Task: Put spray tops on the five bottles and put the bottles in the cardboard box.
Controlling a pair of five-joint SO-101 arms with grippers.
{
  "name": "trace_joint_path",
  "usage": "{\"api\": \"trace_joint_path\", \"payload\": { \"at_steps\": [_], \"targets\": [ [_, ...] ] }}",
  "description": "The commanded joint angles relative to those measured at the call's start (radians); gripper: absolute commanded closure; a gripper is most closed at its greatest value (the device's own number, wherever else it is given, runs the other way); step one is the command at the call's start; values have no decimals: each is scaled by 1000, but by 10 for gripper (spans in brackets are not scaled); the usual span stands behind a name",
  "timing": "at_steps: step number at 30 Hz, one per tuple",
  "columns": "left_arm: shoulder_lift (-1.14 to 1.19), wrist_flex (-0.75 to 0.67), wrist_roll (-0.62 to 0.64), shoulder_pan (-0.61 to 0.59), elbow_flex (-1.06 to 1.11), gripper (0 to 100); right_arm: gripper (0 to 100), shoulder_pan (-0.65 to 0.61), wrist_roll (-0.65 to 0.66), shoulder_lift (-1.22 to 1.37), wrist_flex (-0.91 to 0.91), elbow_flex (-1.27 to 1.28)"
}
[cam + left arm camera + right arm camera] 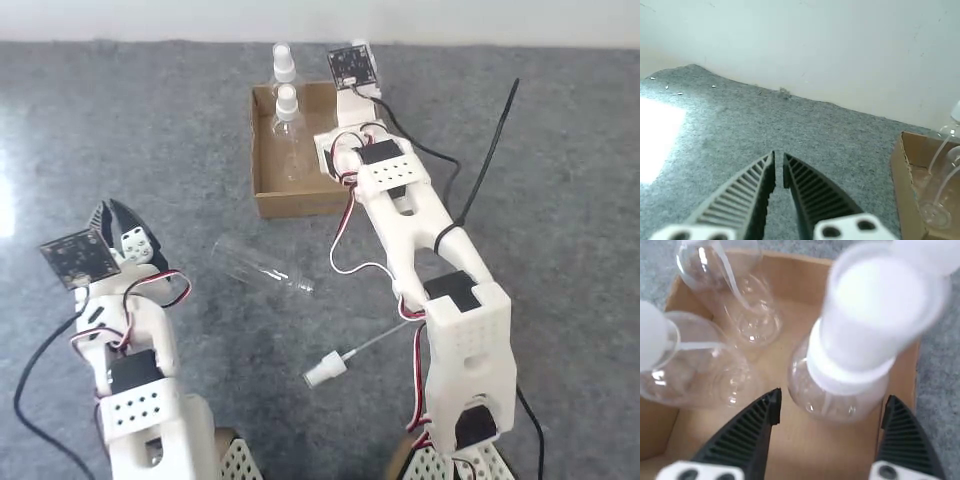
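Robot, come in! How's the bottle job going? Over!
Left gripper shut, empty, above the table. Right gripper open around a capped bottle in the cardboard box. One uncapped bottle and a loose spray top lie on the table. Nothing blocking them.

Quick count, high view first: 1 cardboard box (262, 150), upper middle. Right wrist cam shows 3 bottles standing in it: near bottle (840, 390) center-right, upper-left bottle (740, 305), left-edge bottle (690, 365). On the carpet there's 1 bare bottle (262, 265) lying mid-frame and 1 loose spray top (325, 373) lower center. So 4 bottles total. Also 2 arms: left arm (140, 350) lower left, right arm (430, 250) right of center.
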Motion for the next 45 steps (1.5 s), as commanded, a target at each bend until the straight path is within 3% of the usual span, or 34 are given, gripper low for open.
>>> {"api": "trace_joint_path", "payload": {
  "at_steps": [1, 12, 19, 27, 32, 45],
  "targets": [
    [-14, -26, -14, 5, -12, 973, 716, -10, -9, -150, 28, -46],
    [-14, -26, -14, 2, -12, 973, 720, -27, -11, -219, 159, -46],
    [-14, -26, -14, 2, -12, 973, 855, -27, -11, -268, 237, -46],
    [-14, -26, -14, 2, -12, 973, 875, -27, -11, -325, 352, -46],
    [-14, -26, -14, 2, -12, 973, 997, -27, -11, -369, 432, -46],
    [-14, -26, -14, -3, -12, 973, 991, -41, -9, -556, 631, -46]
  ]
}}
